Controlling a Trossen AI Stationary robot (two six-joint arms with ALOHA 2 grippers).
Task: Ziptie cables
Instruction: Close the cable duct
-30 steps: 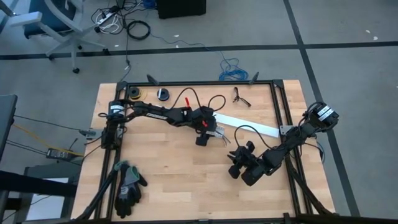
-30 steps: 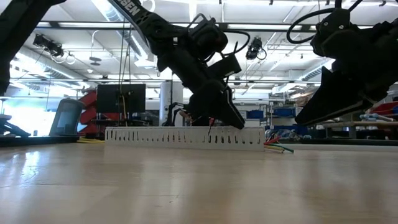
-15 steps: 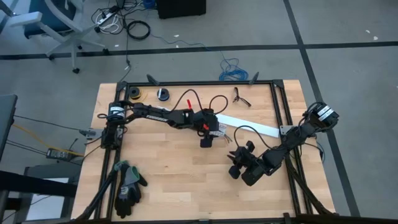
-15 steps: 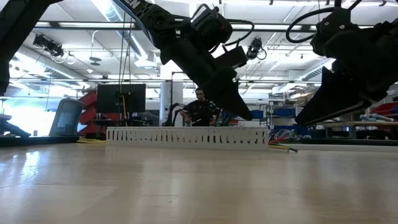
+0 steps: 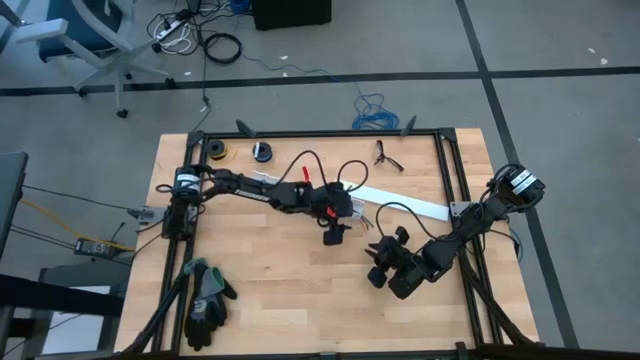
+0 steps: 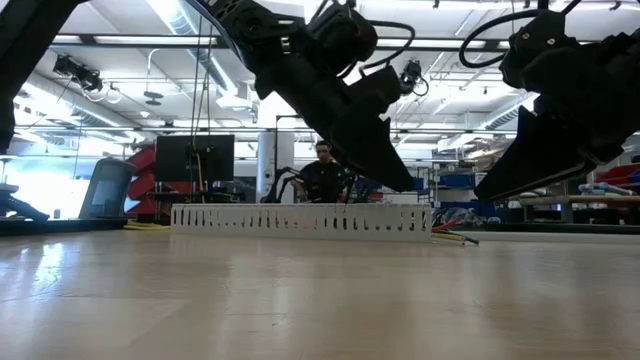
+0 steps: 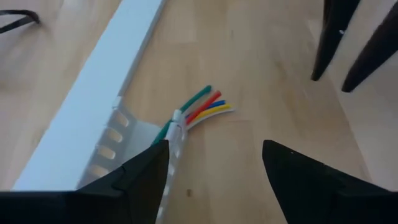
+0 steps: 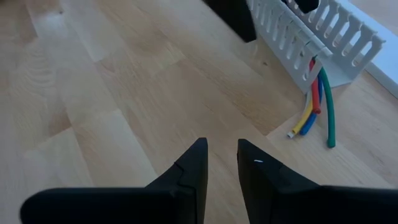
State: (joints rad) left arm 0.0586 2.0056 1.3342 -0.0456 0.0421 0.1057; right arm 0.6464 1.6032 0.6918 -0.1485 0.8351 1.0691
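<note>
High view: the left end effector [image 5: 334,236] hangs over mid-bench [image 5: 270,290], just below the near end of the white strip [image 5: 405,204], which runs toward the right rail. The right end effector [image 5: 381,266] sits lower right of centre. The cables are too small to pick out here, probably tucked at the strip's end by the left arm. Gloves [image 5: 206,300] lie at lower left, and small bits sit along the top edge.

Low view: the slotted strip [image 6: 300,218] stands across the middle. Cables [image 6: 452,237] poke out at its right end, lying on the bench. The left end effector [image 6: 390,175] is above the strip's right part, off the surface, and the right end effector [image 6: 520,180] hovers at far right. A person [image 6: 322,175] shows in the room behind.

Left wrist view: fingers [image 7: 146,177] spread wide, nothing between them. The cables [image 7: 202,109], green, red, blue and yellow, fan out from the strip's end [image 7: 93,124] at centre frame, flat on the wood.

Right wrist view: fingers [image 8: 189,171] stand close with a narrow gap, empty. The cables [image 8: 314,112] emerge from the strip [image 8: 311,37] at upper right.
</note>
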